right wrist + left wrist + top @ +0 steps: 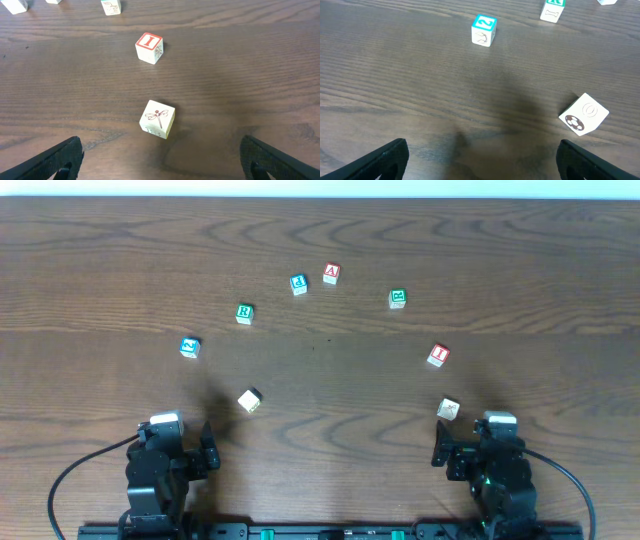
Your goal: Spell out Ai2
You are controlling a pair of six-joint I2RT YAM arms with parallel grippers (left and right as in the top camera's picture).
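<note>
The red "A" cube (331, 274) lies at the back centre. The red "I" cube (438, 355) lies at the right and also shows in the right wrist view (149, 48). The blue "2" cube (190, 347) lies at the left and also shows in the left wrist view (484, 30). My left gripper (180, 452) is open and empty near the front edge, well short of the "2" cube (480, 160). My right gripper (470, 452) is open and empty, with its fingers wide apart (162, 160).
A blue "d" cube (298, 284), a green "R" cube (245, 313) and another green-lettered cube (398, 299) lie along the back arc. A white cube with a soccer ball picture sits ahead of the left gripper. A dragonfly cube (448, 409) lies just ahead of the right gripper.
</note>
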